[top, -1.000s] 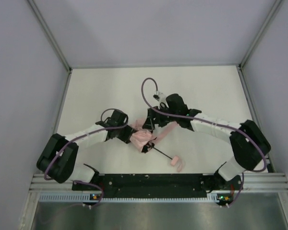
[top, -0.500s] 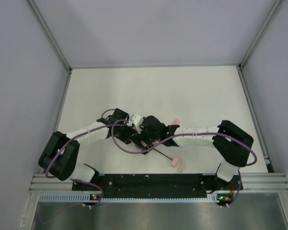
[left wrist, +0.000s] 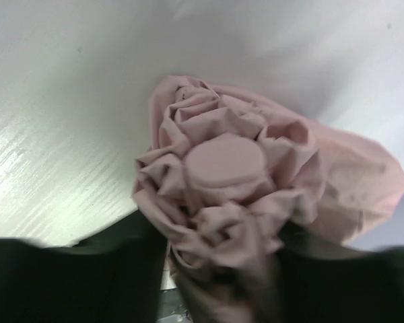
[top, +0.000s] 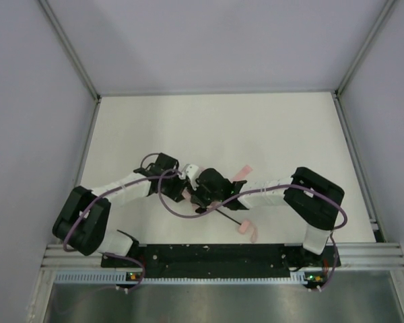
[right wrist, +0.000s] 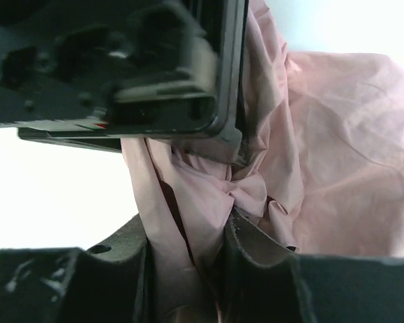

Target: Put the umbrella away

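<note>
The pale pink umbrella (left wrist: 223,161) lies bunched on the white table, its round end cap facing the left wrist camera. From above, only a fabric flap (top: 241,172), the thin black shaft (top: 227,215) and the pink handle (top: 246,229) show past the arms. My left gripper (top: 180,187) (left wrist: 219,269) straddles the bundle with a thin gap beside one finger. My right gripper (top: 203,192) (right wrist: 188,262) meets it from the right, and its fingers (right wrist: 256,249) pinch a fold of the fabric (right wrist: 209,222). The left gripper's black body (right wrist: 121,67) fills the top of the right wrist view.
Both grippers crowd together at the table's near middle. A purple cable (top: 172,205) loops over them. The black base rail (top: 209,254) runs along the near edge, close to the handle. Grey walls enclose the white table (top: 215,128) on three sides.
My right arm swung left and down onto the bundle, and its jaws closed on the fabric. My left gripper's jaws widened a little. The fabric is now mostly hidden from above.
</note>
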{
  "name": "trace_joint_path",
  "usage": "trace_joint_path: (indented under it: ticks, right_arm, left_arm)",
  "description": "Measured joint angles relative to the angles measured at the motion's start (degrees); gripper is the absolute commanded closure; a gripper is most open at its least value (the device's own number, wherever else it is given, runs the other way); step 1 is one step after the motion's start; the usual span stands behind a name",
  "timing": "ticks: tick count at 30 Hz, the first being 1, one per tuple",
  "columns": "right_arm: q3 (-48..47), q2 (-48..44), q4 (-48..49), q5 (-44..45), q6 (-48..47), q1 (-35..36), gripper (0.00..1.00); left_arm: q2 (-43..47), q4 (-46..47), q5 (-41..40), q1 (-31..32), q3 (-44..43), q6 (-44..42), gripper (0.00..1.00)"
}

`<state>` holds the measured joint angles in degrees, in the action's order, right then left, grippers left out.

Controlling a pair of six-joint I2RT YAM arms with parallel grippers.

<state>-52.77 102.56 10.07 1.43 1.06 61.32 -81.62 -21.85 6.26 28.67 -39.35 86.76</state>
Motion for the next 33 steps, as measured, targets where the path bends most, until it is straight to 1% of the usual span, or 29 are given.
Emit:
trace_joint_path:
  ticks: [1,2,5,8,12,16,22,24,26,27,30,31,33]
  right_arm:
    - [1.07,-0.22,1.62,-1.11,0.68,-0.44,1.00]
    - [2.01,-0.35,3.19,-2.25,1.68,-1.01,1.00]
    - [3.80,-0.46,6.49,-8.35,5.31,-3.98,1.00]
    - [4.96,-0.28,8.63,-15.30,8.57,-7.15,1.00]
    - [5.46,1.66,11.69,-25.92,13.97,-11.39,1.00]
    - [5.42,4.96,15.85,-35.95,22.05,-15.17,1.00]
    - [4.94,11.02,23.32,-48.59,35.50,-17.77,1.00]
    - [5.11,12.55,26.03,-51.17,39.32,-18.36,1.00]
    - [5.18,14.27,29.38,-53.64,43.41,-19.08,1.00]
    - [5.33,15.15,31.43,-54.73,45.53,-19.61,1.00]
    - [5.97,17.46,36.81,-57.46,51.15,-21.55,1.00]
    - [5.97,18.16,38.18,-58.36,52.78,-21.99,1.00]
    - [5.86,19.04,39.63,-59.28,55.04,-22.23,1.00]
  left_arm:
    - [0.52,0.79,0.17,-0.26,0.66,-0.37,0.17]
    - [1.36,1.99,0.66,-0.66,1.64,-0.96,0.02]
    - [5.38,2.84,1.60,-2.43,4.24,-3.39,0.02]
    - [9.46,3.17,1.62,-4.11,4.59,-6.29,0.02]
    - [13.53,5.68,2.36,-4.61,5.31,-8.79,0.02]
    - [13.53,8.55,3.82,-3.74,8.02,-8.63,0.02]
    - [10.58,9.66,2.71,0.42,9.60,-4.70,0.02]
    - [7.91,11.19,3.30,0.74,9.57,-3.30,0.05]
    - [5.22,12.09,4.04,0.90,7.96,-2.93,0.12]
    - [3.82,11.61,4.46,0.92,6.82,-3.04,0.17]
    - [1.20,11.15,4.74,1.03,5.03,-3.80,0.41]
    - [0.83,11.34,4.63,1.07,5.01,-4.09,0.47]
    - [0.48,12.24,4.39,1.14,5.38,-4.48,0.55]
